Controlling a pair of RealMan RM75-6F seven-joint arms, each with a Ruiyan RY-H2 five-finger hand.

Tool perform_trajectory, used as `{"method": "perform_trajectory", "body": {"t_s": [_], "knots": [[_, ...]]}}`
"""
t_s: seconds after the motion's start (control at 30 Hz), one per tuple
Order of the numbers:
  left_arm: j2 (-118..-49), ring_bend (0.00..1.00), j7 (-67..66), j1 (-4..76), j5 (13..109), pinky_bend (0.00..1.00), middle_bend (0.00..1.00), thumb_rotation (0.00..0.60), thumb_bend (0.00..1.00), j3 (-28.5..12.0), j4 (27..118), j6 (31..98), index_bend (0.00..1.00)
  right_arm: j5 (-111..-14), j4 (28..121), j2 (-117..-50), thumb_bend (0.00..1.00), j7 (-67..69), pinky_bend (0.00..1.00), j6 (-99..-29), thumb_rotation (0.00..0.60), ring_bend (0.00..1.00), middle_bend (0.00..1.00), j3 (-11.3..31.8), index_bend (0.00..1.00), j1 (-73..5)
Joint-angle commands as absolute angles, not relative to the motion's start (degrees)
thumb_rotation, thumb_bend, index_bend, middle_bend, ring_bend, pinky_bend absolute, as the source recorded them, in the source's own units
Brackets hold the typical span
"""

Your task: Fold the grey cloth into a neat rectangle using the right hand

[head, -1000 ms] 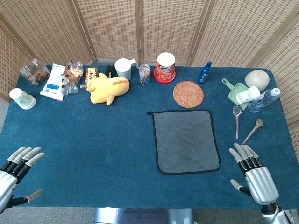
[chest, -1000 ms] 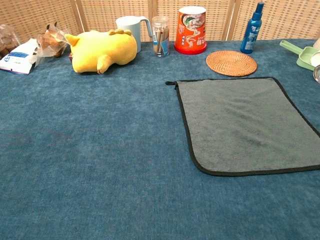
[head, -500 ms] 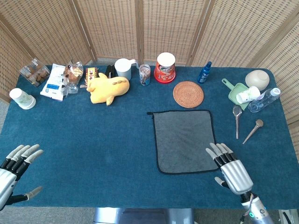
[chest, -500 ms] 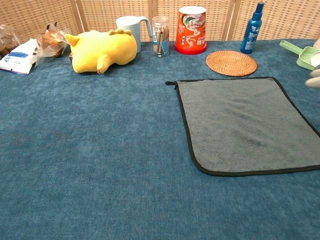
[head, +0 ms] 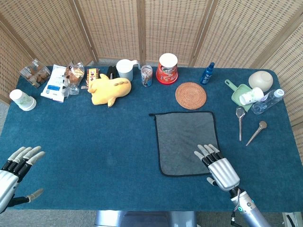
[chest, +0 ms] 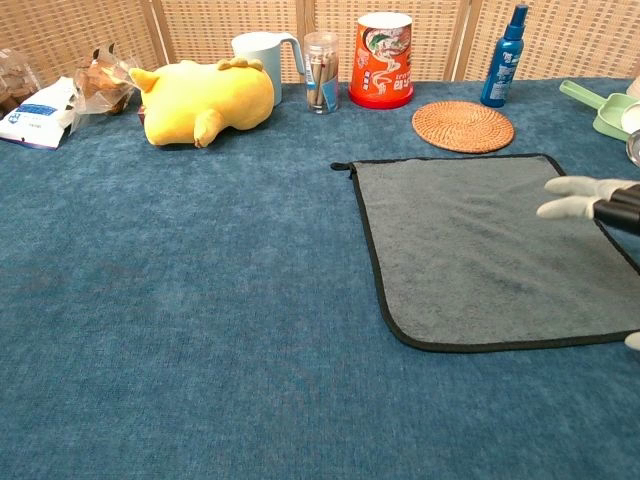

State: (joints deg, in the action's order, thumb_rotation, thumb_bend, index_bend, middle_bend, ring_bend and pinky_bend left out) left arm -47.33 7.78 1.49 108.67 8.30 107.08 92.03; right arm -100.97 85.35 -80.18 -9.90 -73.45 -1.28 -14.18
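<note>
You are bringing the right hand (head: 218,169) in from the table's edge over the cloth's (head: 185,140) near right corner, fingers spread and holding nothing. The cloth is lying flat, unfolded, so the first grasp is coming.

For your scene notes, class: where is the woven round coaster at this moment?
In the head view the woven round coaster lies right of centre on the table, just beyond the grey cloth's far edge, between the red canister and the blue bottle.
</note>
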Motion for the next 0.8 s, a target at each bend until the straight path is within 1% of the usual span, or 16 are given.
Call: {"method": "perform_trajectory", "body": {"t_s": [0.03, 0.33, 0.8], "knots": [[-47.38, 0.0, 7.75, 1.56, 108.6, 0.07, 0.0, 0.6, 0.24, 8.29, 107.09, 91.83, 0.09, -100.96, 84.51, -80.87, 0.01, -9.94, 0.14, -73.05, 0.6, 0.0, 0.0, -1.58, 0.13, -14.57], [-47.56, 0.0, 7.39, 1.64, 108.38, 0.07, 0.0, 0.6, 0.24, 8.24, 107.24, 91.46, 0.09, -101.06, 80.92, -83.83, 0.01, -9.86, 0.14, -71.95, 0.6, 0.0, 0.0, -2.47, 0.13, -15.77], [-47.93, 0.0, 6.73, 2.04, 107.9, 0.07, 0.0, 0.6, 0.24, 8.27, 107.59, 90.11, 0.09, -99.64, 78.67, -86.45, 0.04, -8.64, 0.14, -72.32, 0.6, 0.0, 0.0, -1.73, 0.14, -17.11]]}}
